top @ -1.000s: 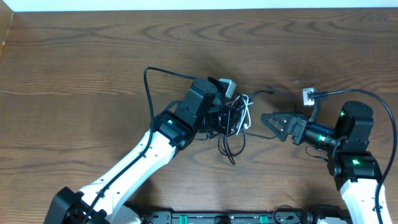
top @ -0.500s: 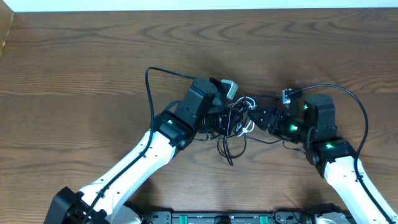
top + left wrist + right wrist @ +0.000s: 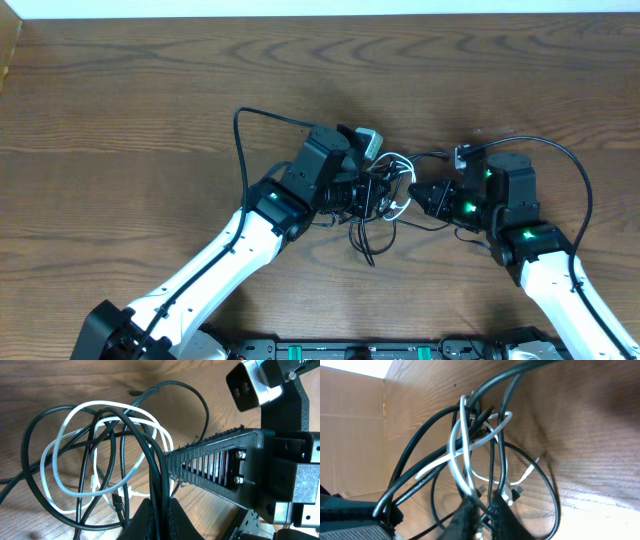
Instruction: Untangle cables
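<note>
Left gripper (image 3: 161,510): jaws together, clamped on the thin black cables (image 3: 156,462). Several strands drop straight in between them at the bottom of the left wrist view. Right gripper (image 3: 482,512): jaws together too, pinching the thin white cable (image 3: 454,447), which runs down into the gap with a black strand right beside it. Small plug ends (image 3: 508,495) sit just above the tips. Just past the left jaws the white cable makes loose loops threaded through the black loops, all held up above the dark wood-grain bench (image 3: 150,90). The right gripper's ribbed black finger (image 3: 215,465) comes in from the right of that view, tip touching the black bundle just above the left jaws. From overhead the two grippers meet nose to nose mid-bench, tangle bunched between them, a few black strands trailing toward the near edge. Grey camera block (image 3: 367,138) sits on the left wrist, just behind the tangle. Thick black arm wires (image 3: 240,140) arc off each arm, apart from the tangle. Far side: pale strip (image 3: 320,7) along the bench edge.
</note>
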`<state>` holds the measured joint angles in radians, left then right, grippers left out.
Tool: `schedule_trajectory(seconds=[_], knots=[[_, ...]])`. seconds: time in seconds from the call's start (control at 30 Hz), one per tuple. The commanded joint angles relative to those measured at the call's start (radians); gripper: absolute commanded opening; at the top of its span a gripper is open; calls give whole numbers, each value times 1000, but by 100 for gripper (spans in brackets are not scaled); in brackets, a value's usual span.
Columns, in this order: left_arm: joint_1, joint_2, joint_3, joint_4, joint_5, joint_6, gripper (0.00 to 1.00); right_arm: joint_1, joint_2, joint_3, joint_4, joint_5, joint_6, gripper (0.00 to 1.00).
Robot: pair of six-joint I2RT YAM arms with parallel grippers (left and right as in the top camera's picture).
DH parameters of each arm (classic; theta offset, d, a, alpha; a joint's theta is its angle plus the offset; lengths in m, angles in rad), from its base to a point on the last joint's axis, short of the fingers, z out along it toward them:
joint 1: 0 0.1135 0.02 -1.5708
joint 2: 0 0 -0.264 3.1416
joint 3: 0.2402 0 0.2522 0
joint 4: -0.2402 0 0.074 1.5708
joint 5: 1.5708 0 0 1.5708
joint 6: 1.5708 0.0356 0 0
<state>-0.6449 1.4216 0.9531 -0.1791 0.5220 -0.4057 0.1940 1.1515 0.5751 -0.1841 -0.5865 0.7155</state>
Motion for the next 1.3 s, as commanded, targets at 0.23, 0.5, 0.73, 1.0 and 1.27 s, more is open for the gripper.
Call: schedule_trajectory(seconds=[0.23, 0.5, 0.73, 1.0, 1.27], knots=[[0, -10, 0, 4, 17, 20, 8, -210, -20, 6, 72, -172, -142, 1], [0, -10, 0, 4, 17, 20, 8, -413, -124, 6, 151, -322, -98, 3], [0, -10, 0, 4, 17, 20, 8, -446, -139, 5, 141, -441, -62, 21], [0, -10, 0, 4, 17, 20, 8, -197, -118, 5, -11, -321, -302, 28], [0, -10, 0, 4, 17, 20, 8, -7, -37, 5, 229, -137, -381, 23]])
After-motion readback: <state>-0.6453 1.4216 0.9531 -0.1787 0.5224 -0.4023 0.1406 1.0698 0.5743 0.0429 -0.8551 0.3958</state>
